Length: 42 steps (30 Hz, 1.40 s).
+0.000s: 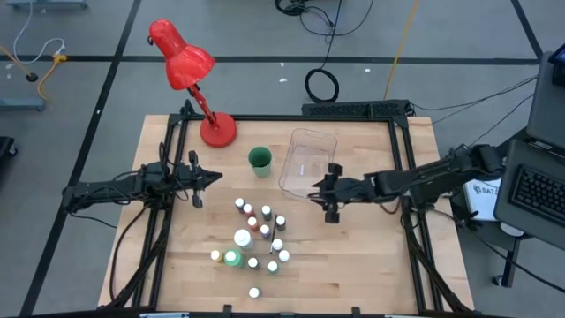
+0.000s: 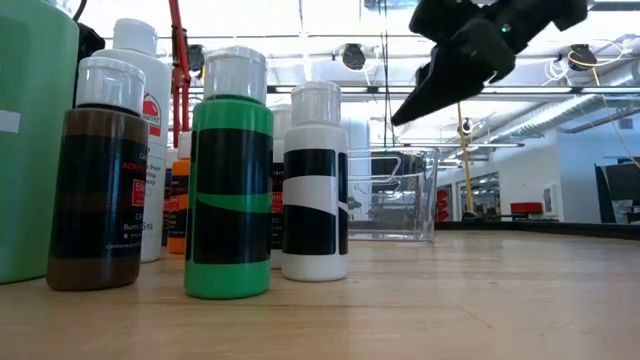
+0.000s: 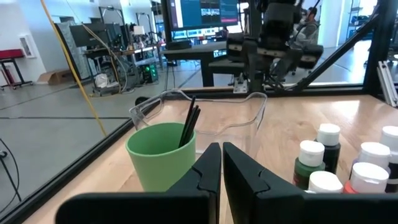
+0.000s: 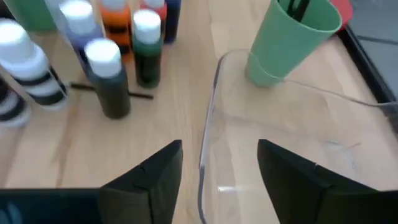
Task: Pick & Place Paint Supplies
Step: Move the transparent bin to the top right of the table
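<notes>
Across the wooden table I see the red desk lamp at the far edge as the biggest item. Next comes the clear plastic tray right of centre, nothing in it that I can make out. My right gripper hangs over the tray's near rim with its fingers spread wide and nothing between them. My left gripper waits at the table's left side, its fingers pressed together on nothing, pointing toward the green cup, which stands just left of the tray with dark-handled brushes leaning inside it. Nearer me, the paint bottles stand upright in a loose cluster, and one brush lies flat among them.
</notes>
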Available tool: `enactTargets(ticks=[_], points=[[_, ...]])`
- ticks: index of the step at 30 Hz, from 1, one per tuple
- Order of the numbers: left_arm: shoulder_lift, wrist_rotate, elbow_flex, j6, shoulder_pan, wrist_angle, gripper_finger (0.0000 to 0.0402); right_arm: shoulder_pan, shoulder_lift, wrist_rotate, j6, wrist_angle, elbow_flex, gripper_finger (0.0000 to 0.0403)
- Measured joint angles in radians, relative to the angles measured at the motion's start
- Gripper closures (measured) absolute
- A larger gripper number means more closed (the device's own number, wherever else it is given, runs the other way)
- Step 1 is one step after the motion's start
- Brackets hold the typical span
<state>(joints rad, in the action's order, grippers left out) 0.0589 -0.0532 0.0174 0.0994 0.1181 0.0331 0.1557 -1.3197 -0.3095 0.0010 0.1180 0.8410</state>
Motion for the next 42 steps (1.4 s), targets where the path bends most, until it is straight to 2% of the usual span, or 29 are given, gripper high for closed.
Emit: enactTargets(ticks=[2,5,14,19,22,34,42], points=[[0.0,0.001,0.0,0.0,0.0,0.0,0.038,0.0,-0.034,-0.027,-0.016,0.03,0.022,0.0198],[0.0,0.0,0.0,0.0,0.0,0.0,0.038,-0.016,-0.069,-0.009,-0.012,0.041,0.029,0.02],[0.0,0.0,0.0,0.0,0.0,0.0,0.038,-0.052,-0.087,-0.03,-0.01,0.107,0.03,0.0202],[0.0,0.0,0.0,0.0,0.0,0.0,0.038,-0.069,-0.087,-0.029,-0.029,0.207,0.03,0.0209],[0.0,0.0,0.0,0.0,0.0,0.0,0.038,-0.076,-0.087,-0.03,-0.021,0.266,0.03,0.0227],[0.0,0.0,0.0,0.0,0.0,0.001,0.038,-0.08,-0.086,-0.031,-0.014,0.298,0.03,0.0302],[0.0,0.0,0.0,0.0,0.0,0.001,0.038,-0.08,-0.085,-0.029,-0.085,0.417,0.031,0.0362]])
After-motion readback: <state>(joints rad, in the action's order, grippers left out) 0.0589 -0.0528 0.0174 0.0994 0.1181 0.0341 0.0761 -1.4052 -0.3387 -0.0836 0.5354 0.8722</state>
